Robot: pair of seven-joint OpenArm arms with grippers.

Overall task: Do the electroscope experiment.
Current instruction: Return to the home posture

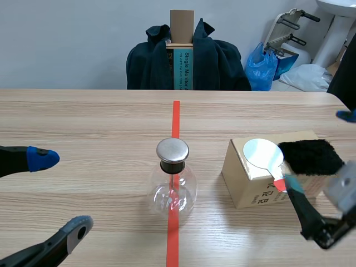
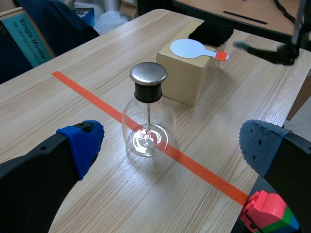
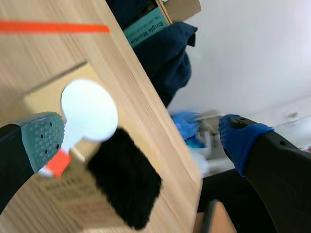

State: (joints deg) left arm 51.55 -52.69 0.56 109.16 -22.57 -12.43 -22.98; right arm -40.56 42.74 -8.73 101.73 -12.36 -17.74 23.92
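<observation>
Electroscope sits centre frame on the orange tape line, upright, with its metal cap exposed on top. That makes sense: the cap is the contact target and either arm can reach it.

Cardboard box, right of centre, works as a stand. Paddle lies flat on top, and its orange handle looks to overhang the box edge, so a finger can get around it. Black cloth lies just beside the disc on the same box. Probably the rubbing pad for charging.

Right gripper is wide and holds nothing. One pad is right at the handle's neck, the other well off past the cloth. Can't tell if it's touching. Reads as lining up to pick the paddle, with no grasp made.

Left gripper is at lower left, also wide and empty, well clear of the flask. Likely parked out of the way.

The task looks to be at an early stage: paddle not lifted, nothing at the cap.
</observation>
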